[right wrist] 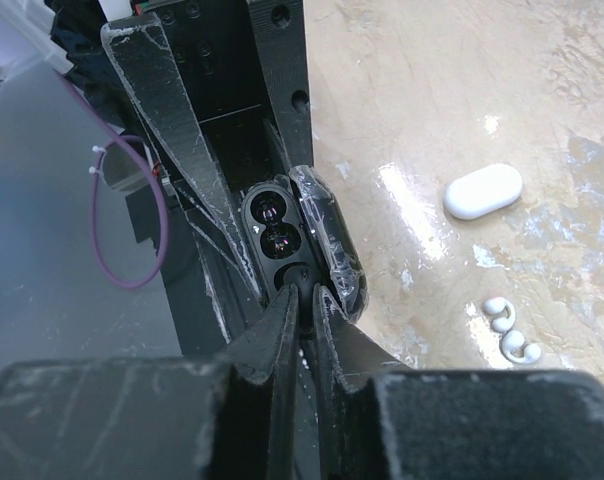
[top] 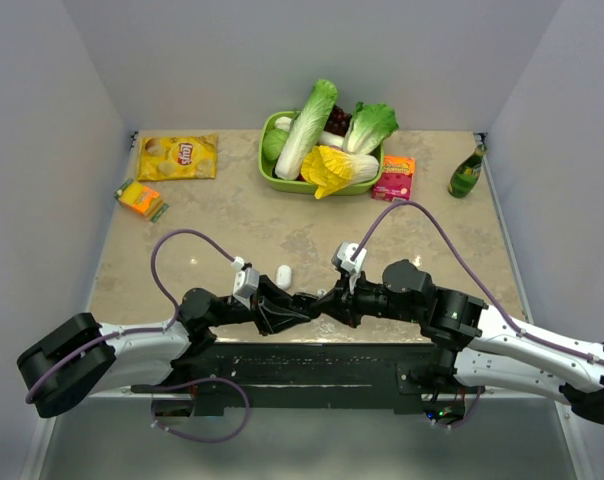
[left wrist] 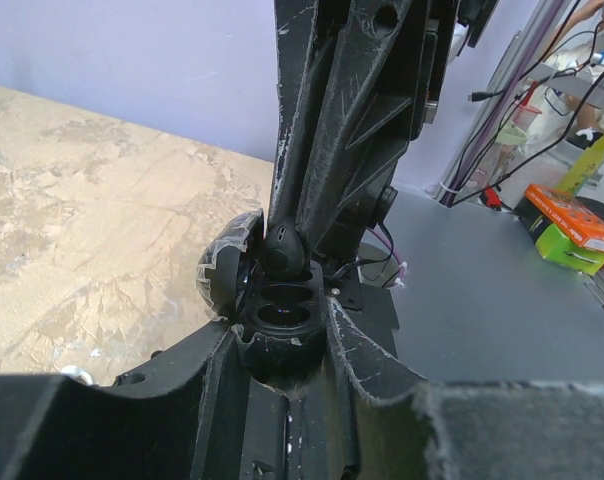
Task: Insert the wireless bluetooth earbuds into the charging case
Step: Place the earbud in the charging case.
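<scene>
Meeting over the near middle of the table [top: 222,230], both arms work on a black case [left wrist: 280,318]. The left gripper [left wrist: 282,328] clamps this case by its sides, one finger against each side. The case's lid [left wrist: 225,272] is swung open to one side.

The right gripper [right wrist: 304,293] comes in from the opposite side with its fingers pinched almost together around a black earbud [left wrist: 282,250]. The earbud sits at the mouth of one well of the case, and the well beside it is open and unfilled. Whether the earbud is fully seated cannot be told.

A closed white case [right wrist: 482,190] lies flat on the table just beyond the grippers, untouched. Two white earbuds [right wrist: 509,328] lie loose near it, apart from both the white case and the arms.

At the far edge stand a green tub [top: 266,160] of leafy vegetables, with a yellow chip bag [top: 178,157] to its left. To the tub's right are a pink box [top: 393,178] and a green bottle [top: 466,172]. An orange-and-green packet [top: 140,198] lies at the far left.
</scene>
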Robot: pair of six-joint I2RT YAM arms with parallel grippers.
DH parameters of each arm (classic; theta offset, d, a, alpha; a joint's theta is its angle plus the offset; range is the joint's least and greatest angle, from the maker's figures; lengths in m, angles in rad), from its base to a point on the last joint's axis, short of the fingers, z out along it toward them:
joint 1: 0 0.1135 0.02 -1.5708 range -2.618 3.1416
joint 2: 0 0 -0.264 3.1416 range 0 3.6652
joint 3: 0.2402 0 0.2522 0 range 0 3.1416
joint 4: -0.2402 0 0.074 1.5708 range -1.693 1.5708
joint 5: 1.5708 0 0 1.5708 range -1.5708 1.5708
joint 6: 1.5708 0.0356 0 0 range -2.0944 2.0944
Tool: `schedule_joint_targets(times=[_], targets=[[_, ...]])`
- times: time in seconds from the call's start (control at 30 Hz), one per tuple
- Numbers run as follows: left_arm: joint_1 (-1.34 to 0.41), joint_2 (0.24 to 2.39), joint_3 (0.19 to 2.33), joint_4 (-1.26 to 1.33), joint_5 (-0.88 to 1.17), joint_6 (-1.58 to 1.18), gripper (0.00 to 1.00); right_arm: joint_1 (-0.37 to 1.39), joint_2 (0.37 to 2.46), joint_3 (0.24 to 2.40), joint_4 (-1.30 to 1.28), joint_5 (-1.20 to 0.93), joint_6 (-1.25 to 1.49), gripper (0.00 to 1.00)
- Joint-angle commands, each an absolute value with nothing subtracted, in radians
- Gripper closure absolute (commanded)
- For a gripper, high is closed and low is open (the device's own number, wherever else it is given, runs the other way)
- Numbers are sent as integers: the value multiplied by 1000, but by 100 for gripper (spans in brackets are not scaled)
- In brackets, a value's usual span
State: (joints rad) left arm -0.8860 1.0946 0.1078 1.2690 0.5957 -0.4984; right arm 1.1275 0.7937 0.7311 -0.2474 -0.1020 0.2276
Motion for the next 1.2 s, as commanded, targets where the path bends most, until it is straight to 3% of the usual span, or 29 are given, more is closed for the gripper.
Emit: schedule_joint_targets(times=[0.0,0.13,0.57,1.17], targets=[[-890,1086,130,1497,597,-505,100,1132,792,764,-227,-92,235,93],[-890,1088,132,1499,594,-503,100,1132,795,764,-219,-113,232,100],[-890,1108,141,1632,672,-578,100,1131,740,781,-250,-183,158,100],[-887,1092,221,1592,770,-583,100,1135,744,851,-354,-270,109,100]])
